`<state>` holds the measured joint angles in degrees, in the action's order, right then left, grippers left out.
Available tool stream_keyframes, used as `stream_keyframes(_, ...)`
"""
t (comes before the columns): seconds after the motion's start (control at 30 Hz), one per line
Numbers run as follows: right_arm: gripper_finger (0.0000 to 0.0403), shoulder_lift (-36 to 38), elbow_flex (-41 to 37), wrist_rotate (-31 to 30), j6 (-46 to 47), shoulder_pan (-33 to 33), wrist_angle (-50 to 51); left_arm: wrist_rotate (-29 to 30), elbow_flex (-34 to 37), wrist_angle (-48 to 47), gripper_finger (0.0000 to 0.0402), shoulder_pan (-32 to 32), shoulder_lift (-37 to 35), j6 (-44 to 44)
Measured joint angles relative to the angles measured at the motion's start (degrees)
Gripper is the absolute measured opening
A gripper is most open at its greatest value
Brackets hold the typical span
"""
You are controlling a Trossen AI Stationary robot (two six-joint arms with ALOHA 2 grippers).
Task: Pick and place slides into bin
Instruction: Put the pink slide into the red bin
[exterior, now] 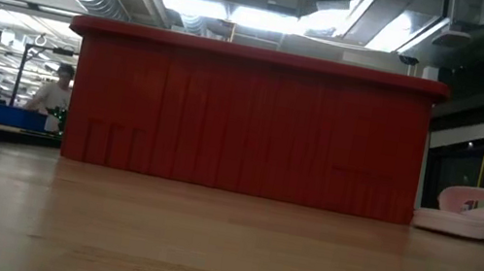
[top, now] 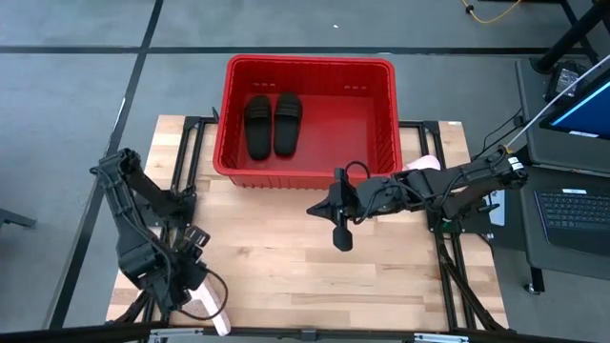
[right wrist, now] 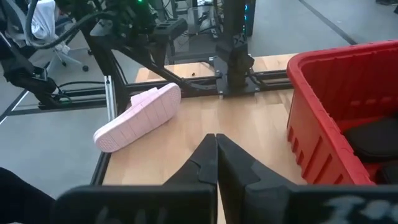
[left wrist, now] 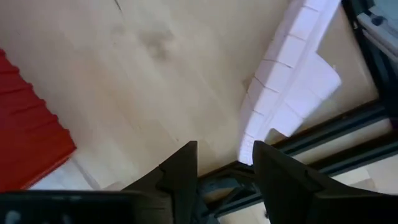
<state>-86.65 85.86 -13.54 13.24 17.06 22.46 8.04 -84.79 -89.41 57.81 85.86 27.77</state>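
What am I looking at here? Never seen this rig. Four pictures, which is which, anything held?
Two robot arms at a wooden table. The pictures are an overhead view, a table-level view, and one camera on each wrist. A red bin holds two black slides. One pink slide lies at the near left table edge, beside the open left gripper. Another pink slide rests right of the bin. The right gripper is shut and empty. Nothing is held.
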Motion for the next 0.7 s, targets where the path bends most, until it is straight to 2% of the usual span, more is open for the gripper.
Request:
stream_keyframes(0.33,0.0004,0.0,0.0,0.0,-0.3,0.0,0.0,1.2,1.2,4.3,0.0144,5.8,-0.1,9.7)
stream_keyframes(0.53,0.0004,-0.3,0.0,0.0,0.0,0.0,-0.7,0.4,5.3,6.7,0.0143,7.9,-0.1,9.6)
stream_keyframes(0.7,0.0004,-1.2,0.1,0.0,0.0,0.0,-2.1,0.8,9.1,10.0,0.0143,9.0,-3.0,10.4)
